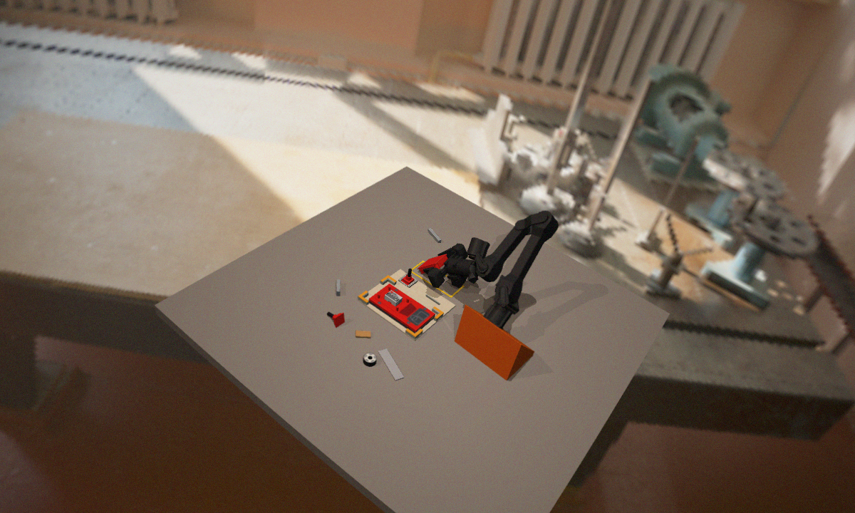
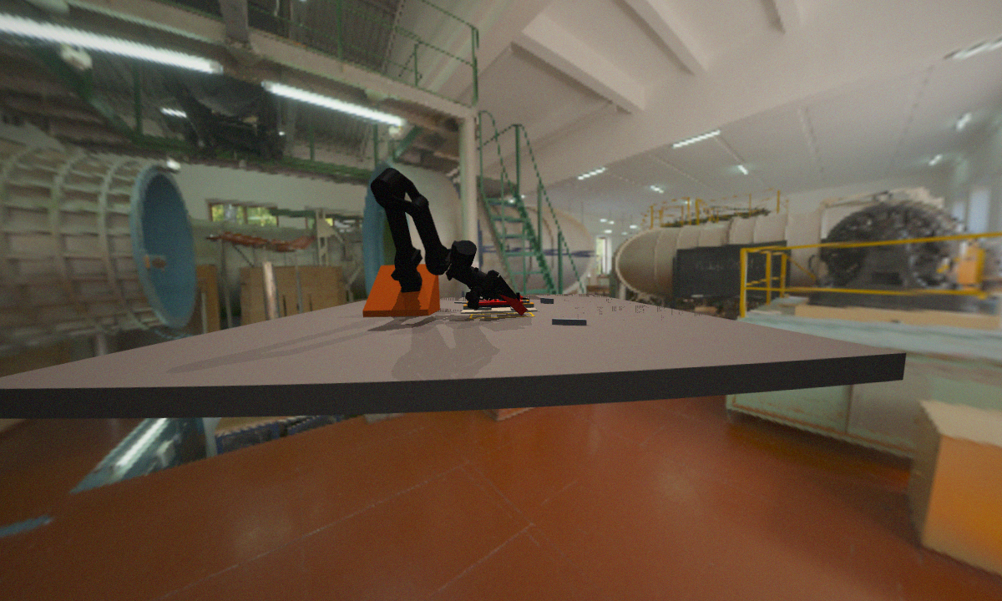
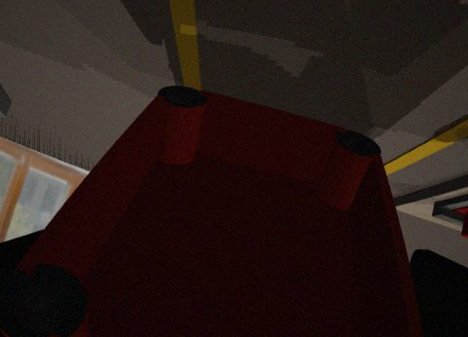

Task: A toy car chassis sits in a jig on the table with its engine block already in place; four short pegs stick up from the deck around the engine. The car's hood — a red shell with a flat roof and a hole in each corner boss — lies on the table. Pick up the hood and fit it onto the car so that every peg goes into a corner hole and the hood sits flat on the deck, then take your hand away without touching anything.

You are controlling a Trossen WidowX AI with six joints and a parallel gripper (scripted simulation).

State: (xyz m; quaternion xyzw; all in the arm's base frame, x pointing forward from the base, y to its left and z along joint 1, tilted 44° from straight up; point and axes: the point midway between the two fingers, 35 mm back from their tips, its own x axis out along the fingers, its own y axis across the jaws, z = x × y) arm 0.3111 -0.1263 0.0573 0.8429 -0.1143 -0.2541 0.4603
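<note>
The red hood (image 1: 432, 262) (image 2: 522, 305) (image 3: 244, 249) is tilted, low over or on the table at the yellow outline; I cannot tell its exact contact. Its hollow underside faces the wrist camera, with three corner bosses visible. My gripper (image 1: 439, 265) (image 3: 256, 255) is open, its dark fingers standing on either side of the hood. A gap shows at the right finger in the wrist view. The red chassis (image 1: 409, 309) lies in the jig (image 1: 435, 296) with the grey engine block (image 1: 392, 295) on its deck and small red pegs around it.
A red part with a black stem (image 1: 407, 279) stands on the jig plate. An orange wedge (image 1: 486, 342) (image 2: 389, 300) stands by the arm's base. A wheel (image 1: 369, 360), a grey strip (image 1: 390, 364), a tan block (image 1: 363, 333), a red stemmed piece (image 1: 337, 318) and grey bars (image 1: 434, 235) (image 2: 569, 321) lie around.
</note>
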